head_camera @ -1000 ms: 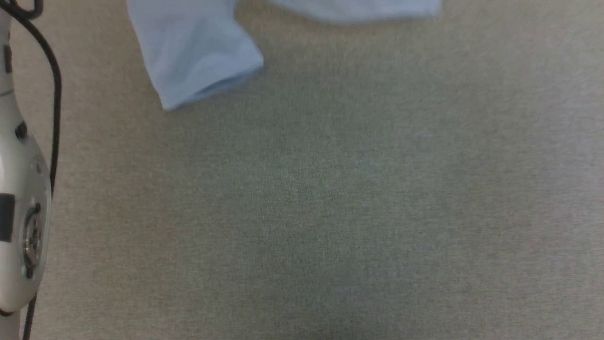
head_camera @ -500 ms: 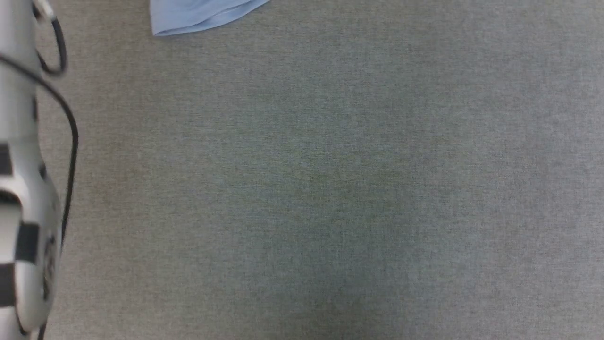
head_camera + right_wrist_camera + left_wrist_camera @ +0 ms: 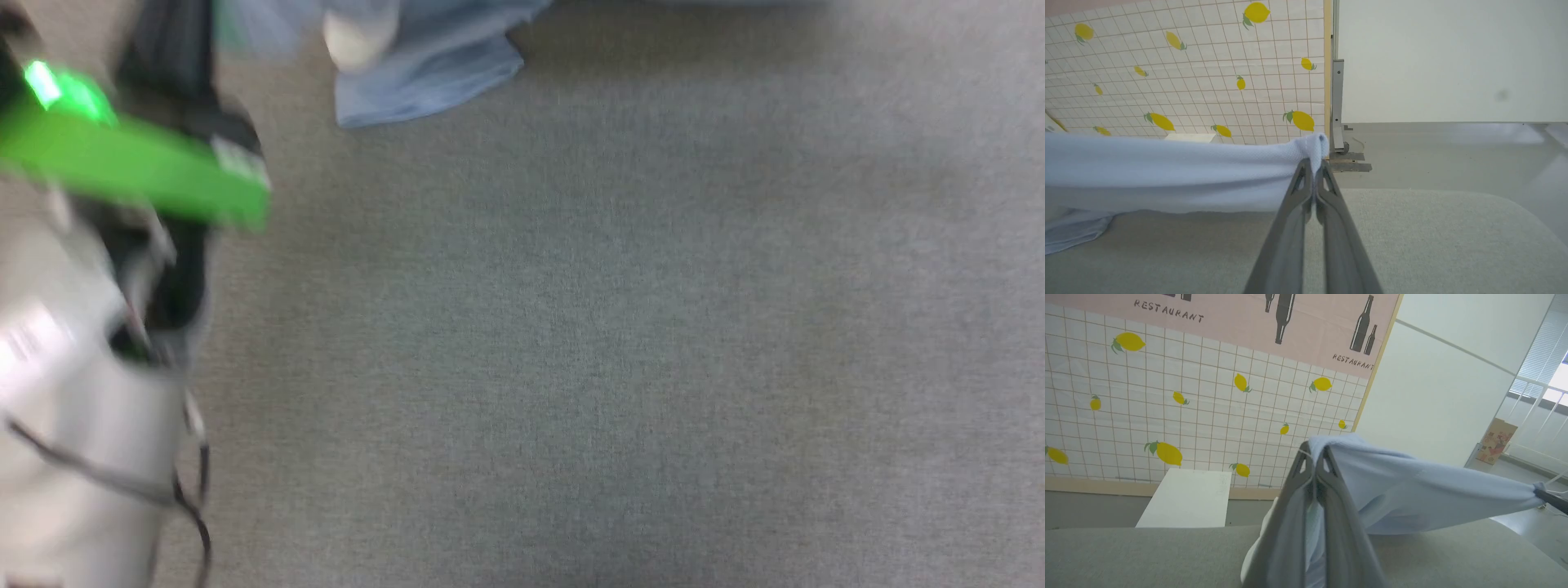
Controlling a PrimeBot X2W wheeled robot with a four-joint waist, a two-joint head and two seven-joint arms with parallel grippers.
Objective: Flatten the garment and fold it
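The left wrist view shows the left hand [image 3: 1314, 457] with its two dark fingers pressed together on a fold of the light blue knit short-sleeved polo shirt [image 3: 1412, 490]. From there the cloth runs taut to the right, lifted above the grey fabric-covered surface [image 3: 1147, 555]. It ends at a dark tip on the frame's edge, the right hand [image 3: 1549, 501], where the far end is bunched.

The right wrist view gives that second pinch up close. Its fingers [image 3: 1336, 228] are closed on a gathered edge where the knit texture is plain. The shirt stretches away left in a sagging band, and a lower part lies on the surface at lower left.

The head view is smeared by motion. A corner of the blue cloth lies on the surface at the top edge, and the pale left forearm [image 3: 73, 425] with a bright green band [image 3: 139, 167] fills the left side.

A white patch under the left hand's fingers is cut off, so which part of the shirt it is cannot be told. Nor can the part each hand holds. The wrist views also show a lemon-printed wall covering [image 3: 1188, 416] behind.
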